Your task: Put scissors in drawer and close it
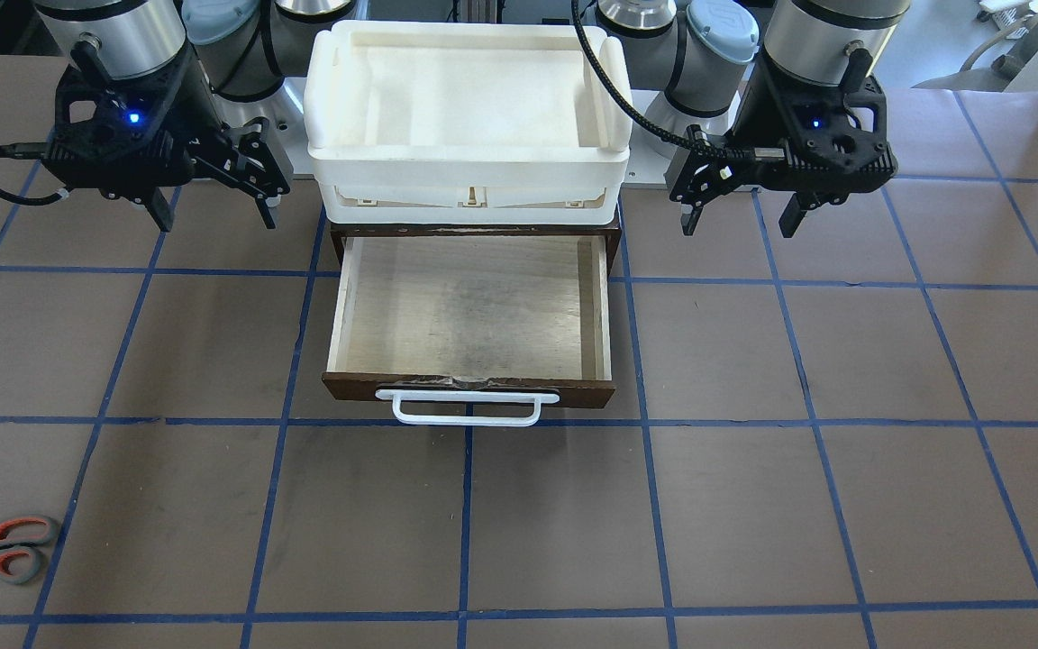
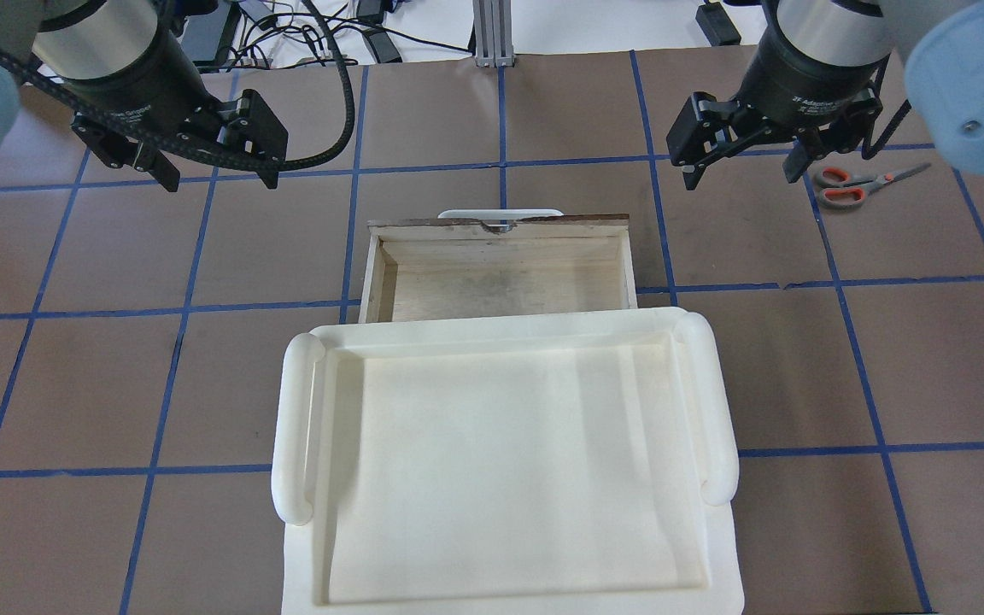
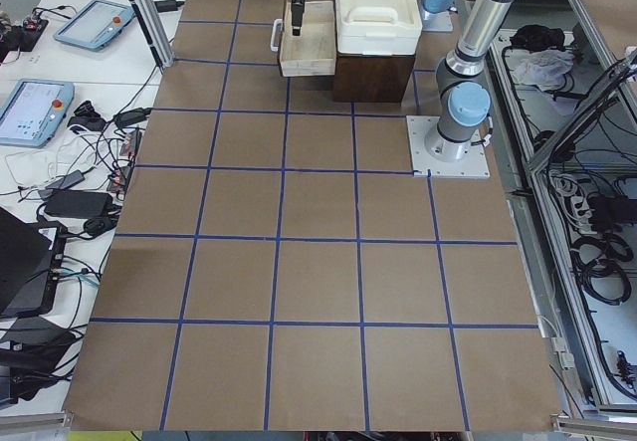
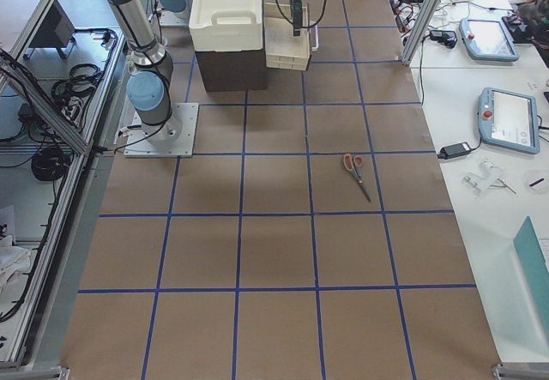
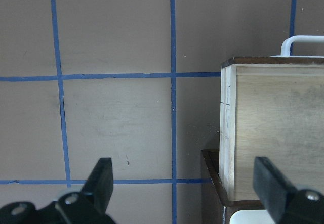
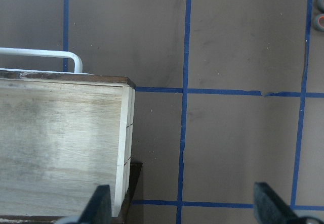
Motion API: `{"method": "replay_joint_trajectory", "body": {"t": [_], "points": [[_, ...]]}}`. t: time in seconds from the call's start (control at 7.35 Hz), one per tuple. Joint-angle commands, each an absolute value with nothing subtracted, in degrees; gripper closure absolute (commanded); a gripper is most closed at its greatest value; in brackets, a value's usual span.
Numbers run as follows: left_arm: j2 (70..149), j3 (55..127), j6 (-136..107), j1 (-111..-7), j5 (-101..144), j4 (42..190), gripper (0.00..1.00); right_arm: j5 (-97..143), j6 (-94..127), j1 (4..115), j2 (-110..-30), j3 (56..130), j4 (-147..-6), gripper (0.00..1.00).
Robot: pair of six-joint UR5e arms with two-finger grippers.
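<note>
The scissors [image 1: 1, 550], with grey handles lined orange, lie flat on the brown table far out on my right side. They also show in the overhead view [image 2: 863, 183] and the exterior right view [image 4: 355, 172], and their handles show at the edge of the right wrist view [image 6: 320, 12]. The drawer [image 1: 469, 306] is pulled open and empty, with its white loop handle [image 1: 468, 407] toward the operators' side. My left gripper [image 2: 220, 181] hovers open and empty beside the drawer's left side. My right gripper [image 2: 741, 176] hovers open and empty between the drawer and the scissors.
A white plastic tray [image 2: 500, 461] sits on top of the dark brown cabinet [image 1: 474, 236] that holds the drawer, close to the arm bases. The table is brown paper with a grid of blue tape [image 1: 465, 523].
</note>
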State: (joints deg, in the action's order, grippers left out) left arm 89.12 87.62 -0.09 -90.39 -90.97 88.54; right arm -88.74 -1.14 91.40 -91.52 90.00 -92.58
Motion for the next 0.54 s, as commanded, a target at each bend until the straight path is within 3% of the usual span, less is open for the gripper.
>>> {"method": "replay_joint_trajectory", "body": {"t": [0.0, 0.41], "points": [[89.12, 87.63, -0.09, -90.44, -90.97, 88.59, 0.00, -89.29, -1.32, 91.32, -91.49, 90.00, -92.64, 0.00], [89.12, 87.63, -0.09, -90.35, -90.97, 88.59, 0.00, -88.68, -1.14, 91.32, -91.49, 90.09, -92.46, 0.00]]}}
